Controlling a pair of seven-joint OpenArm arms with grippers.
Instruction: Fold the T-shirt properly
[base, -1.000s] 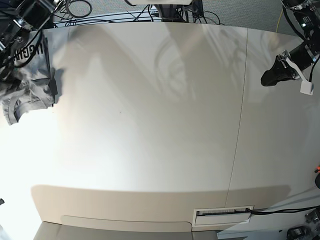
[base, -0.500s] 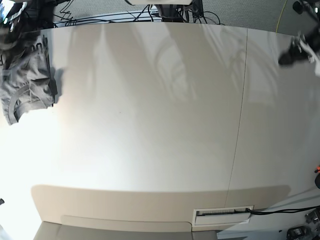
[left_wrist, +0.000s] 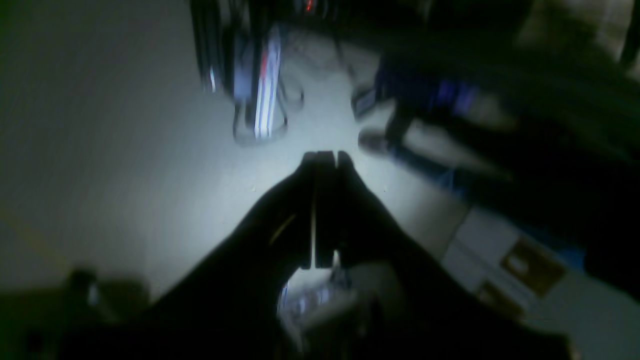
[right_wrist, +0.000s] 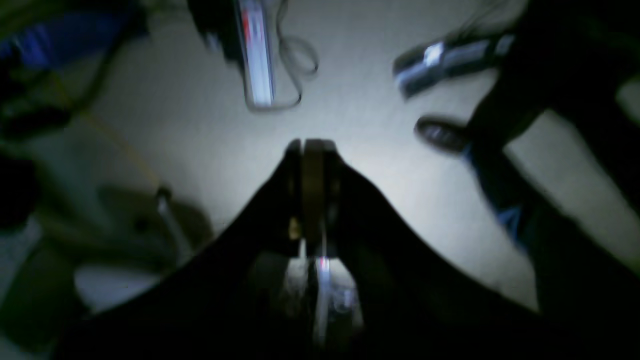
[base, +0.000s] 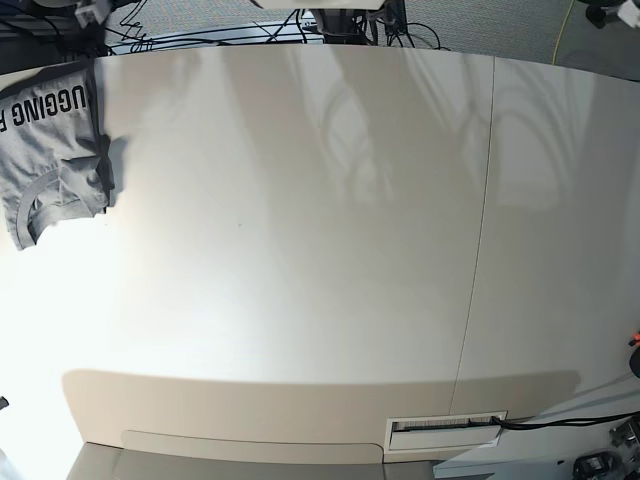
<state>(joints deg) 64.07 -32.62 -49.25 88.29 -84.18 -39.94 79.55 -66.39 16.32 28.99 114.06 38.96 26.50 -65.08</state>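
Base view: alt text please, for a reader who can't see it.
A folded grey T-shirt with black lettering lies at the far left edge of a wide pale table. Neither gripper shows clearly; cables run behind the table.

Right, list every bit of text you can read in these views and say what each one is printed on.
"UGGING" in black capitals on the grey T-shirt at the table's far corner; the word is cut off by the shirt's folded edge, so it is only part of the print.
A lone letter "F" follows it on the same line, after a gap.
The cable slot at the table's near edge: no print seen.
Both wrist views: too blurred, nothing readable.
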